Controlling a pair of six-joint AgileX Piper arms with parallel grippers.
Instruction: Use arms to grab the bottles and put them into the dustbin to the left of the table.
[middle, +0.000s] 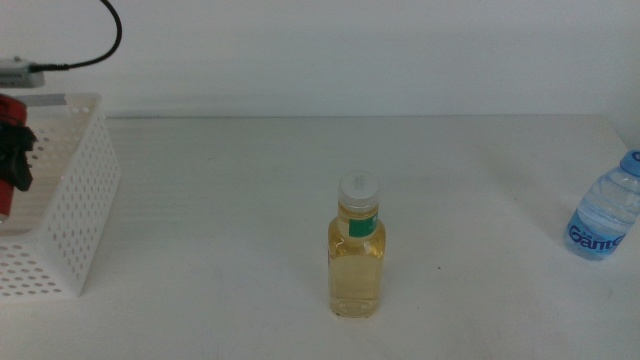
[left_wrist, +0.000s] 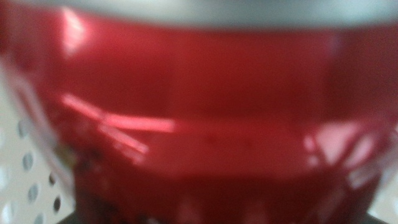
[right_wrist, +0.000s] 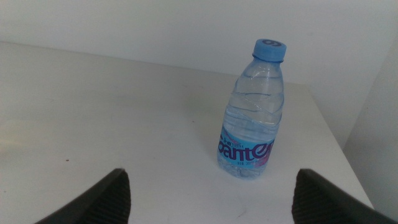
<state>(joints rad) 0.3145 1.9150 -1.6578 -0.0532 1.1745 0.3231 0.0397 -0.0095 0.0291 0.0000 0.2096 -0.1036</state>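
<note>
- Your red can (left_wrist: 205, 143) shows glossy metal with bright streaks, beside the basket's (middle: 85, 215) white perforated plastic wall.
- Your water bottle (right_wrist: 254, 115) is clear ribbed plastic.
- The yellow bottle (middle: 355, 255) looks smooth and clear.
- The table (middle: 230, 200) under it is matt white.

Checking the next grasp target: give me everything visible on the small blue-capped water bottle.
The small clear plastic water bottle has a round blue cap, ribbed shoulders and a blue label with dark lettering low on its body. It holds clear liquid and stands upright on the plain white tabletop near its right edge, touching nothing else. The right gripper, jaws open, faces it from a short way off without contact.
</note>
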